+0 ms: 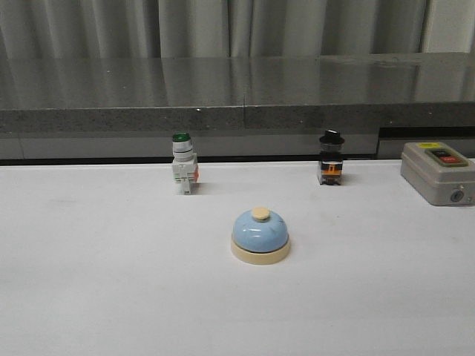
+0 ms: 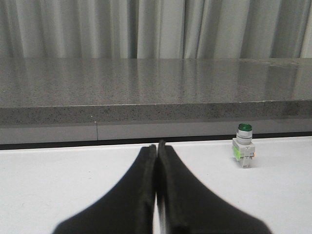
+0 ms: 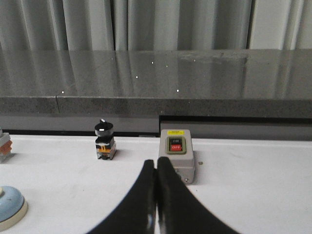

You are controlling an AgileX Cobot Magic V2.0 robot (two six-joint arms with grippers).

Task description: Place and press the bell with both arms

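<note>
Two grippers pressed shut, bell alone on open table

Both grippers appear only in their wrist views. The left gripper point(image 2: 157, 146) has its black fingers pressed together with nothing between them, tips well above the white table point(image 1: 89, 282). The right gripper point(image 3: 156, 163) shows the same: fingers meeting along a thin seam, holding nothing.

The bell point(image 1: 260, 235), light-blue dome on a cream base with a cream button on top, stands upright on the table, touched by nothing. Bare white surface surrounds the bell on all sides. Behind the bell to the left stands a green-capped pushbutton switch point(image 1: 183, 163), and behind the bell to the right a black-knobbed selector switch point(image 1: 331, 158); both sit close to the table's far edge, well apart from the bell. Farther right of the bell, at the frame's border, lies a grey control box point(image 1: 438, 173) with a red button. Beyond the far edge rises a dark speckled ledge point(image 1: 237, 93), with grey curtains point(image 1: 223, 26) behind it.

In the right wrist view the bell shows only partly, at the frame's edge.
</note>
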